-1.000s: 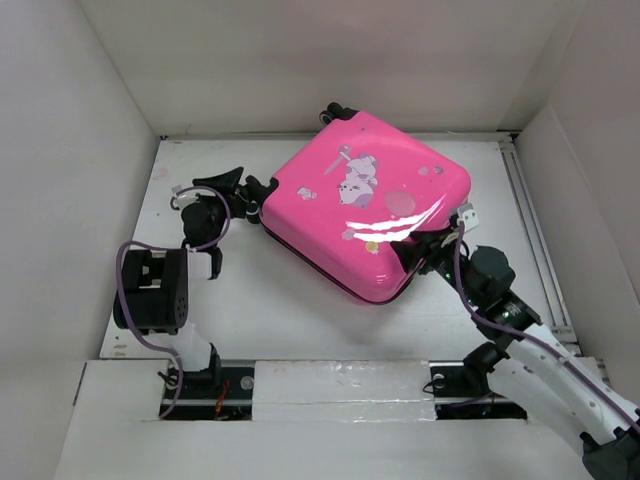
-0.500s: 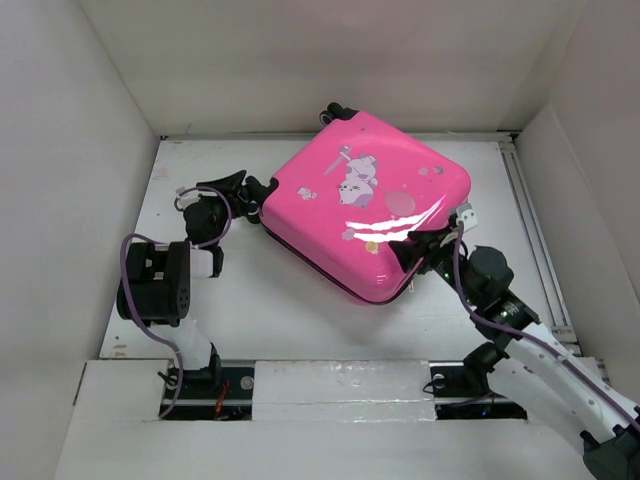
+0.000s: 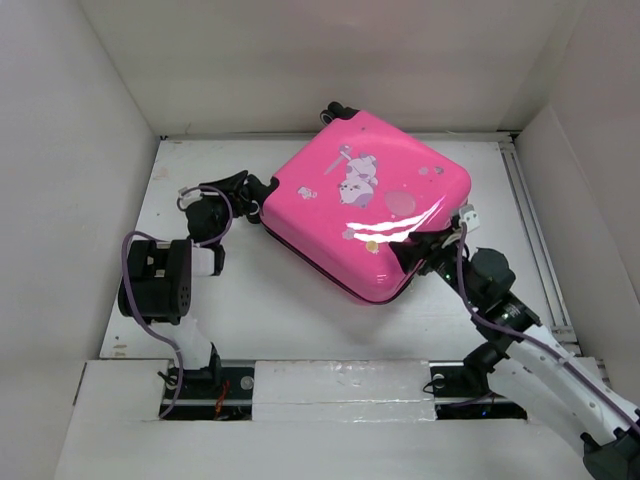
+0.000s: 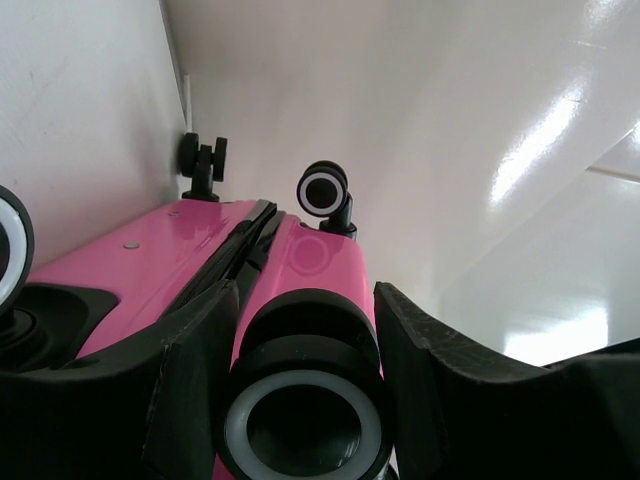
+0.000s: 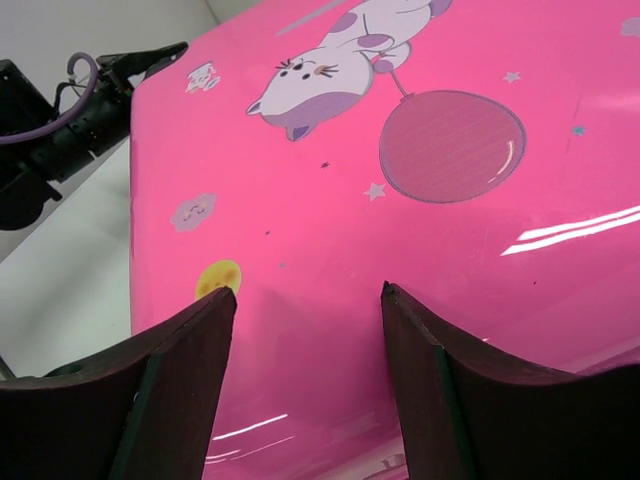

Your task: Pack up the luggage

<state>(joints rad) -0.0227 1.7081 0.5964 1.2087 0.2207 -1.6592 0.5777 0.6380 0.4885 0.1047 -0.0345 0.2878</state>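
The luggage (image 3: 370,200) is a hot-pink hard-shell suitcase lying flat and closed, with the cartoon animal and balloon on its lid facing up. My left gripper (image 3: 250,187) is at its left corner. In the left wrist view the gripper (image 4: 306,290) is closed on a black caster wheel (image 4: 305,425), its fingers against both sides. My right gripper (image 3: 415,250) is at the near right corner. In the right wrist view it (image 5: 308,295) is open, its fingers over the pink lid (image 5: 400,250), holding nothing.
The suitcase sits skewed on a white table (image 3: 300,310) walled on three sides. Two more caster wheels (image 4: 323,188) point at the back wall, also seen from above (image 3: 338,110). A rail (image 3: 528,230) runs along the table's right side.
My left gripper has moved slightly right, closer onto the suitcase's left corner wheel. The suitcase and the right arm have barely moved.
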